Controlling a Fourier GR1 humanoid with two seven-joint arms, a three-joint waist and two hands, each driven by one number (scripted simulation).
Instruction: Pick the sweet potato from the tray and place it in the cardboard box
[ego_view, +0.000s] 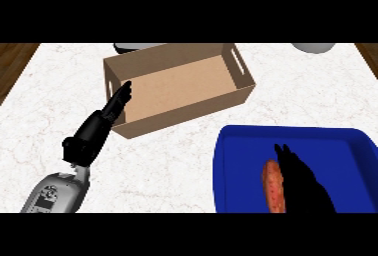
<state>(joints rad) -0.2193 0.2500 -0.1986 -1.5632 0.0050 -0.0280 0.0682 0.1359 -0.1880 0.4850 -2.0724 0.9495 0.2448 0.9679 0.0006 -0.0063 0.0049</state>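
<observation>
We counted one sweet potato (274, 186), one blue tray (229, 165), one cardboard box (184, 112) and two black hands (100, 127).

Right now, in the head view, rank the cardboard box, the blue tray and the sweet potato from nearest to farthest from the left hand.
1. Cardboard box: the left hand has its fingers at the box's left wall.
2. Blue tray: to the hand's right, lower.
3. Sweet potato: inside the tray, farther right.
</observation>
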